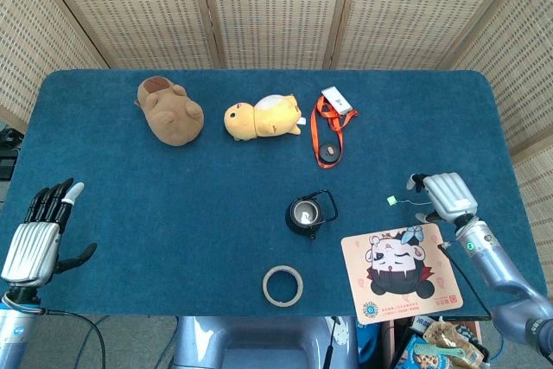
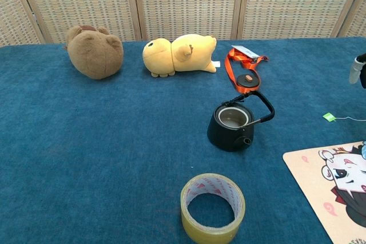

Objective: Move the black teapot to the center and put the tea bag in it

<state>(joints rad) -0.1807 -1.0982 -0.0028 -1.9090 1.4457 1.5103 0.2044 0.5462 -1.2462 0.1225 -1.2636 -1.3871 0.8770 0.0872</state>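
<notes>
- In front of us stands a woven screen (image 1: 276, 6) of pale panels in wooden frames, and below it the table (image 1: 130, 187) under a dark blue cloth.
- Our left hand (image 1: 39, 235) hangs over the table's near left corner, fingers straight and spread, thumb out to the side, holding nothing.
- Our right hand (image 1: 442, 198) sits near the right edge, tipped downward with its fingers bent toward the cloth; only a sliver of it shows at the edge of the chest view, and we cannot tell whether the fingers have closed on anything.
- A cartoon-printed mat (image 1: 399, 272) lies at the near right, just in front of our right hand.
- A brown plush (image 1: 171, 111) rests at the far left, with a yellow plush (image 1: 263, 117) lying on its side beside it.
- The black teapot (image 2: 233, 123) stands upright around the middle of the table, lid off, handle raised and leaning to the right.
- An orange lanyard (image 1: 328, 131) with a white card lies beyond the teapot.
- A roll of tape (image 2: 213, 208) lies flat near the front edge, in front of the teapot.
- The tea bag (image 1: 420, 189) is just under our right hand's fingertips; its green tag (image 1: 392, 201) lies on the cloth to the left, well apart from the teapot.
</notes>
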